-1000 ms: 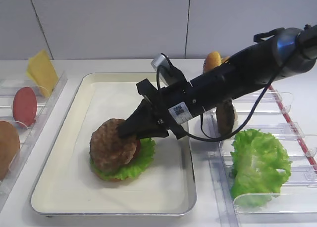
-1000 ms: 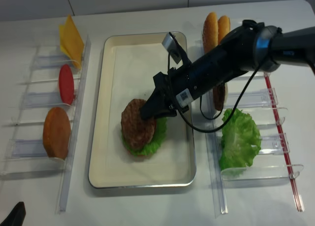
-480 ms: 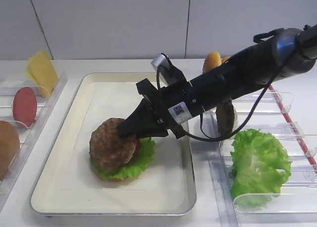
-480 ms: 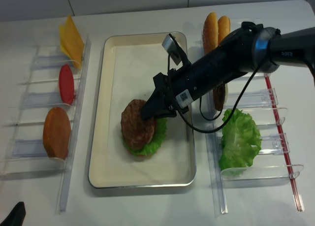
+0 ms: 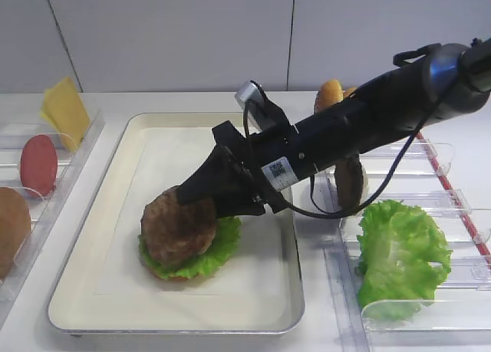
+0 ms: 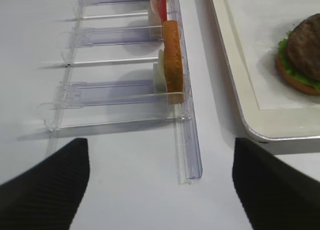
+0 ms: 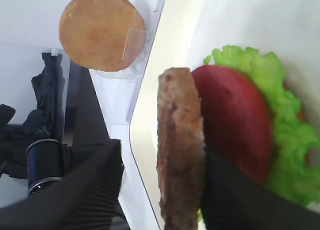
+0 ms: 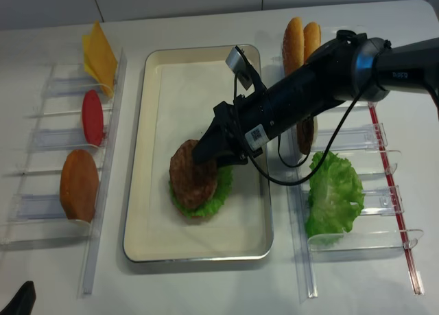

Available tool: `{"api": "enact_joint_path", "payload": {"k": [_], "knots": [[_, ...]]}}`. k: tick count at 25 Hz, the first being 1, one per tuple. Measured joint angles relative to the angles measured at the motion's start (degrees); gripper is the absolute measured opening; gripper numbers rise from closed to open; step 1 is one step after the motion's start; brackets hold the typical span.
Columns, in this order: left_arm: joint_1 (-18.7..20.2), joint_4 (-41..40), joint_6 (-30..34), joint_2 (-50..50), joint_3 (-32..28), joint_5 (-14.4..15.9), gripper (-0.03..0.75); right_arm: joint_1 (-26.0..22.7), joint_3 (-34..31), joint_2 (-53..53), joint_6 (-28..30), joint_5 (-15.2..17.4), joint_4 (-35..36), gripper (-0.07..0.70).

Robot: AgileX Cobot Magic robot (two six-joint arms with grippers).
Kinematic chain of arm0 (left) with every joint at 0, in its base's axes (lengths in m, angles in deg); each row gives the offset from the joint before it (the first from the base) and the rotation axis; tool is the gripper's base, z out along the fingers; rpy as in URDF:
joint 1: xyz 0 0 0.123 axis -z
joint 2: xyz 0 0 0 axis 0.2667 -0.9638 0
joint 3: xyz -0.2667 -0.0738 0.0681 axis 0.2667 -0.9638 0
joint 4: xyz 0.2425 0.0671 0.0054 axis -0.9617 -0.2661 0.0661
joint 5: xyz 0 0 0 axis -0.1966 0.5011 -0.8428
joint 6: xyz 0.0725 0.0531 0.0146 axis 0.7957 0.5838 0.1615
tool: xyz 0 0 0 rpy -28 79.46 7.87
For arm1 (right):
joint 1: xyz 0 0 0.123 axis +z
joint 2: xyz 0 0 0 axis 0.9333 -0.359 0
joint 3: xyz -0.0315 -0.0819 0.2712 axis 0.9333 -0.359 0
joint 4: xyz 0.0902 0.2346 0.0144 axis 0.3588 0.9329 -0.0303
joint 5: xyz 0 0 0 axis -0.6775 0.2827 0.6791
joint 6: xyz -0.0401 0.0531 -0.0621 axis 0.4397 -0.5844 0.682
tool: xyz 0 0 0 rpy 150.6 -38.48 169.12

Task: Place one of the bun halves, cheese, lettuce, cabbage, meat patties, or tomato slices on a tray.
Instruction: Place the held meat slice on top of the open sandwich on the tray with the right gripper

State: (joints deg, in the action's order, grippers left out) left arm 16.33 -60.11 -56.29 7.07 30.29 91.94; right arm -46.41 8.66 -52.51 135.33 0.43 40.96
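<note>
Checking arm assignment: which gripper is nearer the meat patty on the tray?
Right. The right gripper is directly over the meat patty, jaws straddling it. The left gripper sits off the tray, beside the left bins.

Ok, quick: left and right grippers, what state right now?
Left gripper: open, holding nothing.
Right gripper: open, the meat patty on edge between its jaws, not clamped.

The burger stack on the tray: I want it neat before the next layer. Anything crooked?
Yes. The meat patty is tilted up on edge between the open right pincer fingers, not lying flat on the tomato slice and lettuce.
</note>
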Motion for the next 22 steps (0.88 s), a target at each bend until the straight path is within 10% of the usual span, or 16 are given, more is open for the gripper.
{"api": "enact_joint_path", "payload": {"k": [22], "knots": [[0.0, 0.0, 0.0, 0.0, 0.0, 0.0, 0.545, -1.45, 5.59, 0.0, -2.26, 0.45, -12.65, 0.407]]}}
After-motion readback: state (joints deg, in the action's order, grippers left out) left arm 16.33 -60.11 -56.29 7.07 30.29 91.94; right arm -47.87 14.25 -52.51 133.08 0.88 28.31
